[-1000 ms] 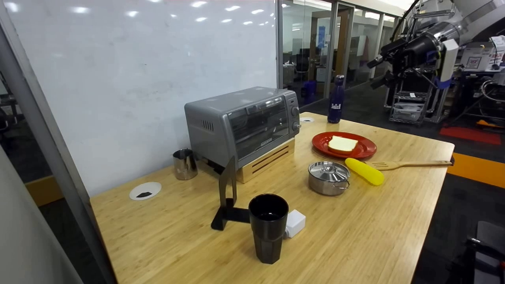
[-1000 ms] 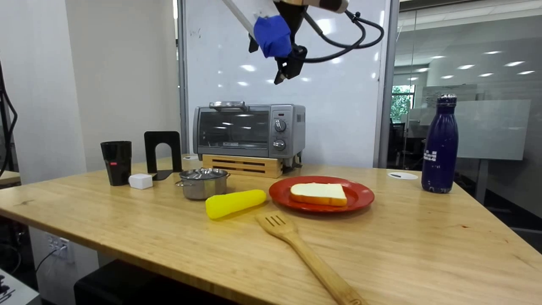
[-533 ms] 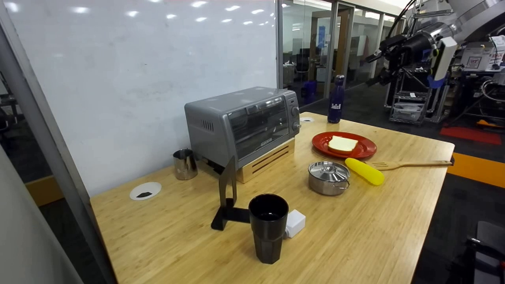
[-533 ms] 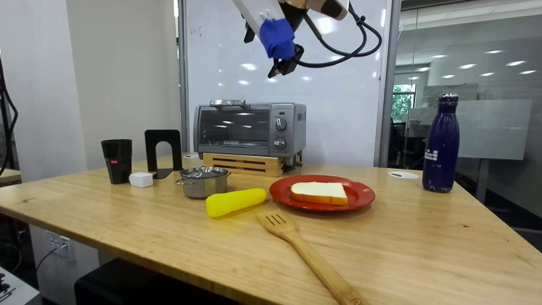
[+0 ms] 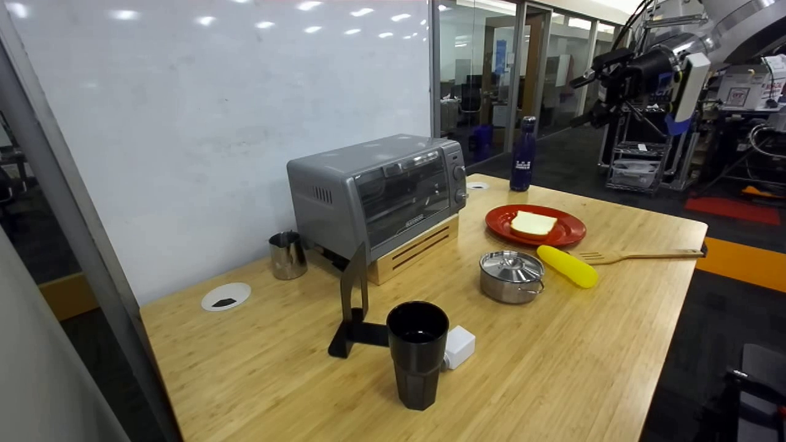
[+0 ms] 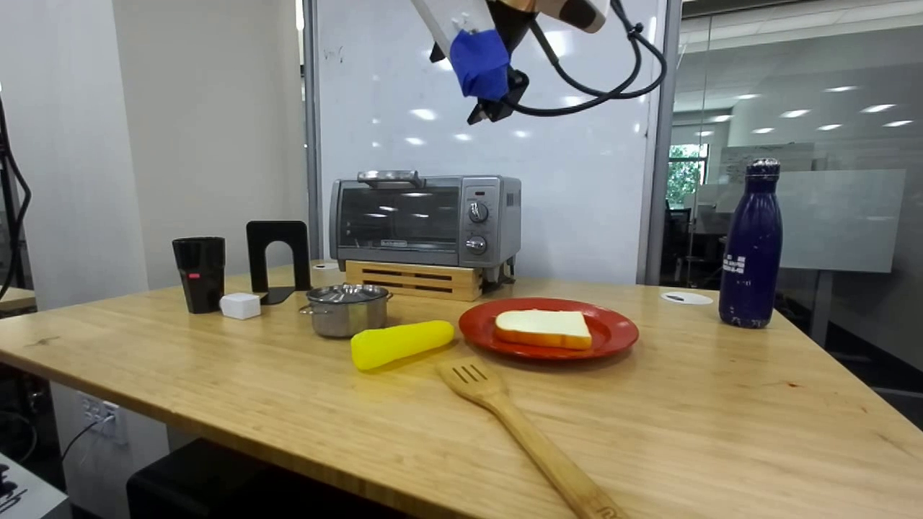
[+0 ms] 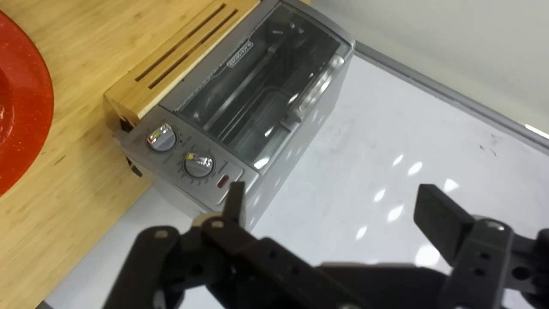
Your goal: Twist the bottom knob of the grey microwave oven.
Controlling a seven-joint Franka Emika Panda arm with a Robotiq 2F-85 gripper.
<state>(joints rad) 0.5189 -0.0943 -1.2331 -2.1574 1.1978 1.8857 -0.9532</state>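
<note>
One spread gripper (image 7: 331,193); one oven (image 6: 425,225); two knobs (image 7: 162,138)

Bright glare spots on the whiteboard (image 5: 233,123)

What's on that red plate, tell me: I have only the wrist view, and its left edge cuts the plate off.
Observer: A slice of bread lies on the red plate.
Operator: Name something standing in front of the oven that I can't see.
Observer: A lidded metal pot stands there, in both exterior views.
Operator: Check the pincer next; in my picture it overlaps the oven's corner.
Observer: An exterior view shows a clear gap between the two.
</note>
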